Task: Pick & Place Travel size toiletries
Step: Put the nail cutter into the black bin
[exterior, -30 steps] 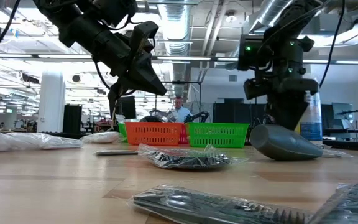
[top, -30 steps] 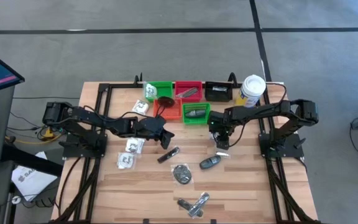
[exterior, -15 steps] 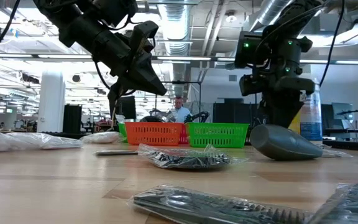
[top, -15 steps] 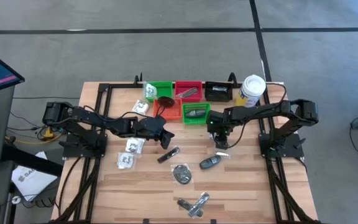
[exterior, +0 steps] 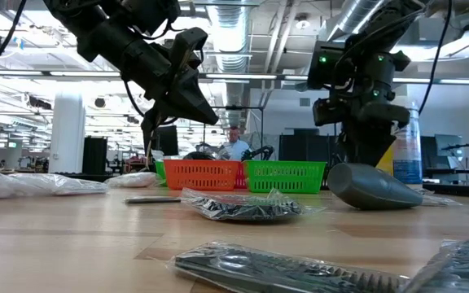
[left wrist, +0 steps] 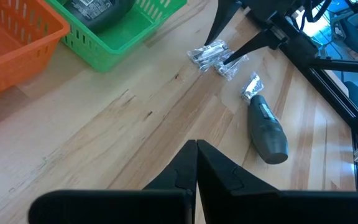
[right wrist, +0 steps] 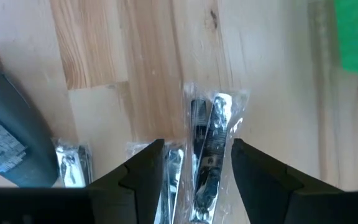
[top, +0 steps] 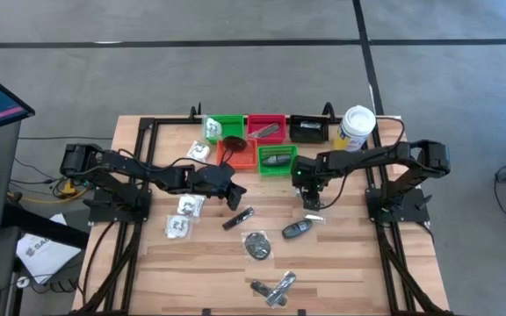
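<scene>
Between my right gripper's (right wrist: pixel 191 165) parted fingers lies a clear packet (right wrist: pixel 207 155) with slim silvery and dark sticks inside. Its long axis runs along the wood grain, straight away from my wrist camera, and the fingers (right wrist: pixel 143 171) stand one on each side of it with a gap, so nothing is gripped. In the high view the packet (top: pixel 313 204) sits on the table (top: pixel 350 263) just in front of the green tray (top: pixel 277 160), and my right gripper (top: pixel 309 195) points down over it.

Just beside the packet lies a dark grey bare oval (top: pixel 298 230), its long axis slanting across the boards, a small silvery sachet between it and the packet. My left wrist view shows the same oval (left wrist: pixel 267 127) with the narrow end toward the packet (left wrist: pixel 215 55) and the blunt end away from it.

Farther out, a black round piece (top: pixel 256 245) in plastic rests near the table's middle, a dark stick (top: pixel 237 219) lies tilted beside it, and more silvery sachets (top: pixel 273 289) lie at the near edge. White packets (top: pixel 184 216) lie on the left side.

My left gripper (top: pixel 233 190) hangs above the table's middle, fingers (left wrist: pixel 197 168) pressed together, holding nothing.
</scene>
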